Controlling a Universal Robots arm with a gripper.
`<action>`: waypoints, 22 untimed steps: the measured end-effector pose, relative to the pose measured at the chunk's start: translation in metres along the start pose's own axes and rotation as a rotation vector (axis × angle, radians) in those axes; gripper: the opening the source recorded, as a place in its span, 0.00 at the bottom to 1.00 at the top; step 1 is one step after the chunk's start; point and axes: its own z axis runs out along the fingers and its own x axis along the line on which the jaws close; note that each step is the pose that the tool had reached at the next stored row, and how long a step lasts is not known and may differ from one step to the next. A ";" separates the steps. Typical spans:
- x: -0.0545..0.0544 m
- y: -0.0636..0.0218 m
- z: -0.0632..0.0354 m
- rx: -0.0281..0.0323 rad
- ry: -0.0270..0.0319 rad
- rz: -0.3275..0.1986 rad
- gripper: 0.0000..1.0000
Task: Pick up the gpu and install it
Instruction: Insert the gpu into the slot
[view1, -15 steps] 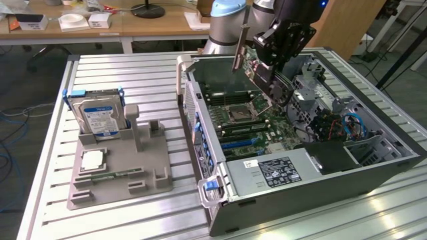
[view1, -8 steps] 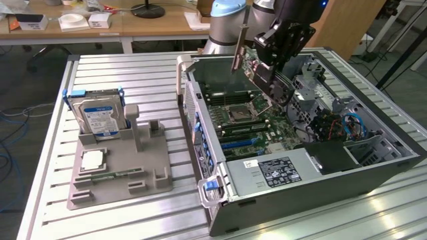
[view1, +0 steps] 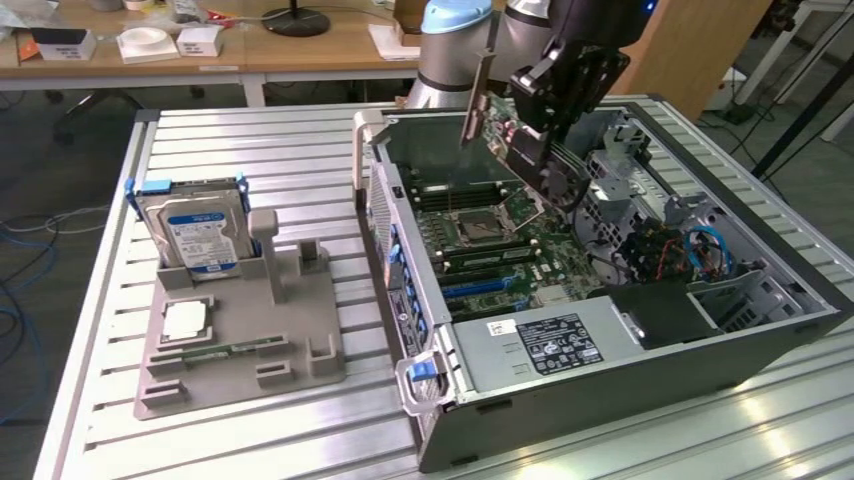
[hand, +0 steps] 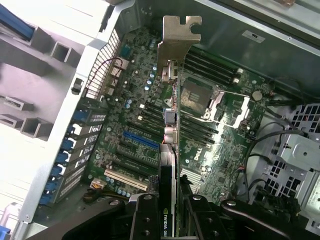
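Above the open case and its motherboard, the pincer clasps the gpu

The exterior camera looks down at an angle from well off, taking in the whole open computer case. My wrist camera hangs close above, facing along the gpu onto the motherboard, which both views share.

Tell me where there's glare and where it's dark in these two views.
Exterior view: light patches glare off the slatted table, and the case interior is dimmer. Wrist view: the table washes out white, glare streaks the motherboard, and the hand gripping the gpu is dark.
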 end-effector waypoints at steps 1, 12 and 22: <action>0.000 0.0000 0.0000 -0.0001 0.0002 -0.004 0.26; -0.001 -0.0004 0.0000 -0.0011 0.0024 -0.050 0.26; -0.002 -0.0006 0.0000 -0.0020 0.0043 -0.090 0.26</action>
